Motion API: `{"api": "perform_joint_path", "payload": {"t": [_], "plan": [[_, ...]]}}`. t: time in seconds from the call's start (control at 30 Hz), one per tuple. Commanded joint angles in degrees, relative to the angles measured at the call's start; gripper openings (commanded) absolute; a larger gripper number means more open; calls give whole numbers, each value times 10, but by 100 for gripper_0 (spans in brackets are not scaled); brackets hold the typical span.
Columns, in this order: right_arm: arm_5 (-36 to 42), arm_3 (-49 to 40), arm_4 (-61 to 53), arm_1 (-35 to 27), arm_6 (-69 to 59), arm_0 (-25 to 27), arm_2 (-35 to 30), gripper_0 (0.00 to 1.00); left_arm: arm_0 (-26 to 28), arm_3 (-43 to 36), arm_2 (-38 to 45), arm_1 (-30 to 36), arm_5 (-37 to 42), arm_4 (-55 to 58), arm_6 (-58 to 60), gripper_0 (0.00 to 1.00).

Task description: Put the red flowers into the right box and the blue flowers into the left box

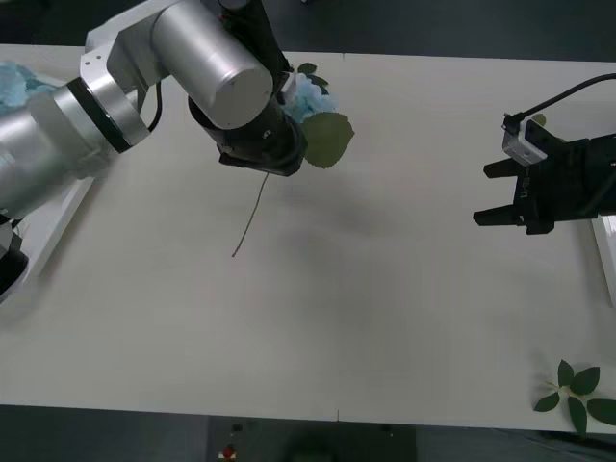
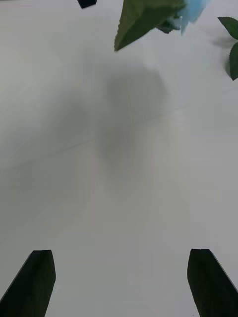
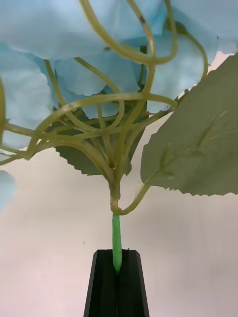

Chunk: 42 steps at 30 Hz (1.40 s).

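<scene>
Above the table [image 1: 318, 327], well right of the left box [image 1: 48, 226], our left gripper [image 3: 117, 270] pinches a blue flower [image 1: 310, 101]; next we carry it leftward to that box while our right gripper [image 1: 505, 192] waits, spread

left gripper [image 1: 262, 154]: pretty much buried under its own wrist in the front view, fingertips blocked

blue flower [image 1: 310, 96]: arm covers most of the bloom, just a bit of petal and the big leaf poke out; in the left wrist view the cluster runs off the edge

left box [image 1: 58, 217]: mostly behind the arm, cut by the frame

right box [image 1: 606, 252]: just a sliver at the edge

leaf sprig [image 1: 577, 393]: tips clipped by the edge
</scene>
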Motion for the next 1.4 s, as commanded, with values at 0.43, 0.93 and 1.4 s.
{"api": "perform_joint_path", "payload": {"t": [0.43, 0.93, 1.4], "plan": [[-1, -1, 0, -19, 16, -22, -8, 78, 58, -180, 239, 123, 104, 86, -57, 0], [-1, -1, 0, -19, 16, -22, -8, 78, 179, -258, 349, 227, -78, 106, -103, 0], [-1, -1, 0, -19, 16, -22, -8, 78, 227, -172, 464, 285, -50, 183, -228, 0]]}}
